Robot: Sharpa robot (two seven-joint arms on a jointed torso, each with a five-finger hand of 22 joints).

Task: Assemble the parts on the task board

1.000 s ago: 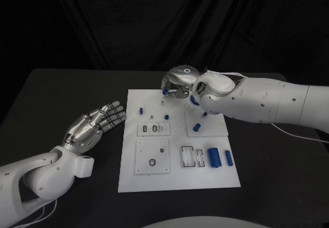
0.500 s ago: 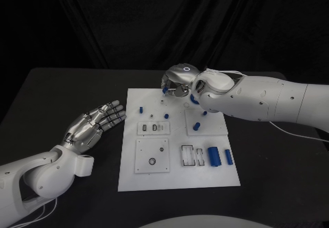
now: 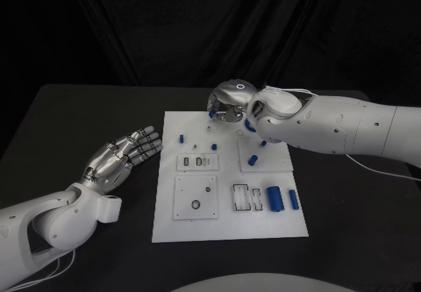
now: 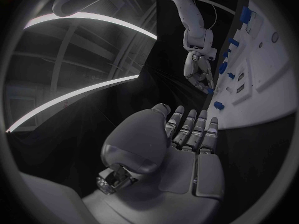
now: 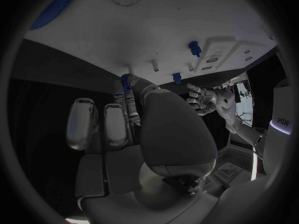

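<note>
**Right hand holds a small blue part over the board's far edge**

The silver many-fingered right hand [image 3: 230, 103] hangs over the far edge of the white rectangular task board [image 3: 230, 231], fingers curled downward. In the right wrist view its fingertips [image 5: 126, 84] pinch a small blue part [image 5: 125, 78] just above the board's white surface. In the head view a speck of blue shows at the fingers near the board's far edge, close to a thin pale peg [image 3: 208, 128] standing on the board.

Over on the other side, the silver left hand [image 3: 123, 158] hovers above the black table [image 3: 79, 115] just beside the board's left edge, palm up, fingers straight and spread, grasping nothing. The left wrist view shows those fingers [image 4: 190, 127] extended side by side, with the board beyond them.

On the board itself, two small blue pegs [image 3: 182, 140] stand near the far left, with one more beside them [image 3: 213, 146]. A short blue cylinder [image 3: 252, 161] lies tilted on the raised square plate at the right. Two larger blue cylinders [image 3: 274, 199] lie side by side near the right edge, just beside a pair of rectangular slots [image 3: 240, 198]. Nearer the middle sits a small plate with oval cutouts [image 3: 198, 162], and below it a larger square plate with a round hole [image 3: 194, 206].
</note>
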